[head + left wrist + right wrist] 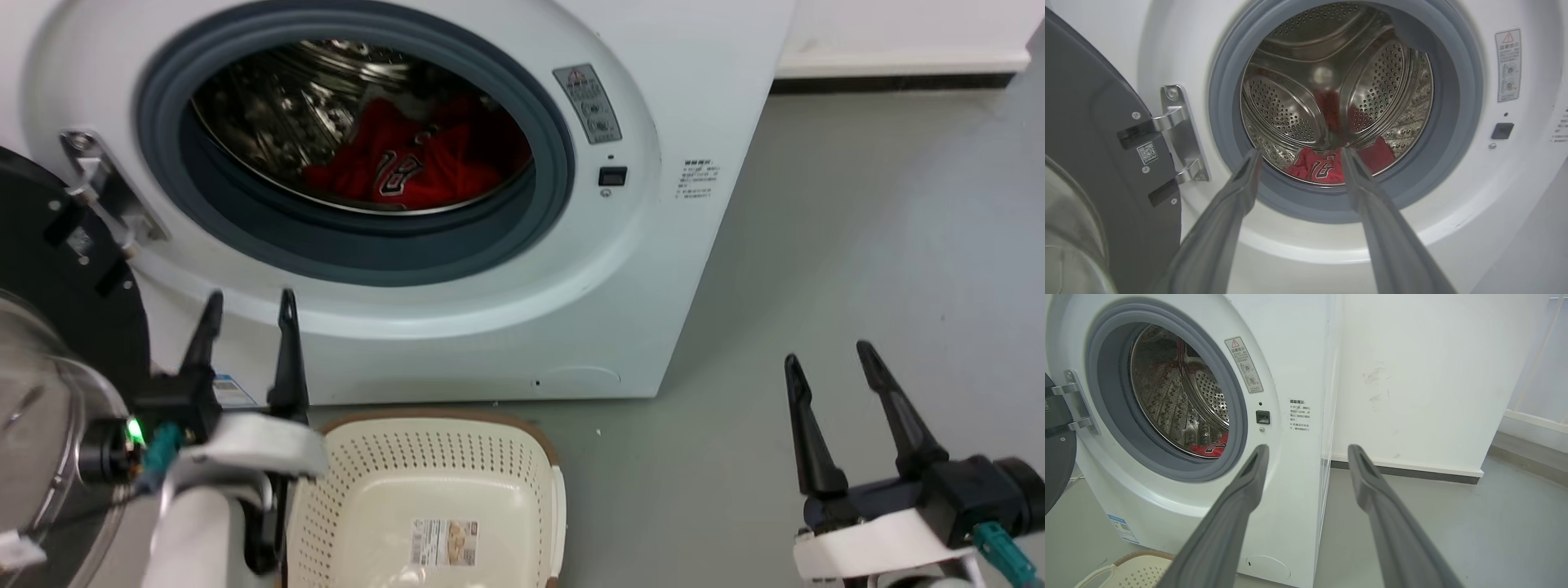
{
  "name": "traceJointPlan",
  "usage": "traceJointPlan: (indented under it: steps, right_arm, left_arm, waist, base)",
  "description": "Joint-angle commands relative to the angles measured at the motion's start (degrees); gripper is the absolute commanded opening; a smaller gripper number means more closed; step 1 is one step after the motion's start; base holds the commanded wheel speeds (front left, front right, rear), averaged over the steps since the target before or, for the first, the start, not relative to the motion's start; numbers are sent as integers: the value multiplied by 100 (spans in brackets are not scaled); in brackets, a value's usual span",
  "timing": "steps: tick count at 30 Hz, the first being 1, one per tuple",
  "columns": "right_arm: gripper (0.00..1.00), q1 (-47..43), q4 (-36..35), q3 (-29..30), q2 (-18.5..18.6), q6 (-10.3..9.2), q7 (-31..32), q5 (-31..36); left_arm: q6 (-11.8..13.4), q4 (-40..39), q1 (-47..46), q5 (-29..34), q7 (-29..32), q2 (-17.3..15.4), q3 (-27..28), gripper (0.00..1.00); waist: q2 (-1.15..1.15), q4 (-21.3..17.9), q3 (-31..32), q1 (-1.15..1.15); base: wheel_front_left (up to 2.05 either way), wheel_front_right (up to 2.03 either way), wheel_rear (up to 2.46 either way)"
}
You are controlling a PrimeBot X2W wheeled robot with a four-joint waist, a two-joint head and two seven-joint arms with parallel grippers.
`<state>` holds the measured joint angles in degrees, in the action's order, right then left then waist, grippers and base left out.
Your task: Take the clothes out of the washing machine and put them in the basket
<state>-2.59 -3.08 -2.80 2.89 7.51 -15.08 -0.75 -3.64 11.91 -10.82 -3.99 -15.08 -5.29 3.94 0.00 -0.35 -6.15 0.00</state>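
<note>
Left gripper (251,298) and right gripper (827,354) spread; bright red fabric jerseys (408,159) at 6 o'clock inside white front-loading washing machine (637,245).

clothes (408,163) in washing machine (620,269), basket (539,457) before it

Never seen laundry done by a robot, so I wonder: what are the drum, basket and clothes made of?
Drum: shiny perforated metal, likely stainless steel; it mirrors the red. Basket: smooth cream plastic, with moulded holes and a brown rim. Clothes: soft red fabric, crumpled in folds; the fibre cannot be told.
</note>
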Motion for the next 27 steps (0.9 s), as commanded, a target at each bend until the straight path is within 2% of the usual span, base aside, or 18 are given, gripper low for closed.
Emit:
traceJointPlan:
  steps: [1,7,19,27]
  right_arm:
    - [100,182,-59,-1,-4,-4,-14,32]
    - [100,552,-268,14,-6,-4,-14,-1]
    - [100,1289,-660,19,-5,-4,-14,-212]
    - [100,1666,-946,111,-7,-4,-14,-352]
  left_arm:
    - [-93,211,-391,-31,-14,-87,58,100]
    - [-237,896,-1603,-13,-14,-339,153,100]
    - [-342,2130,-3723,12,-14,-870,35,100]
    - [-372,3374,-5144,-42,48,-1296,-345,100]
  waist:
    - [0,-124,-351,0]
    - [0,-276,-998,0]
    - [0,-655,-2327,0]
    - [0,-815,-3059,0]
  base:
    - [0,0,0]
    - [0,0,0]
    - [0,0,0]
    - [0,0,0]
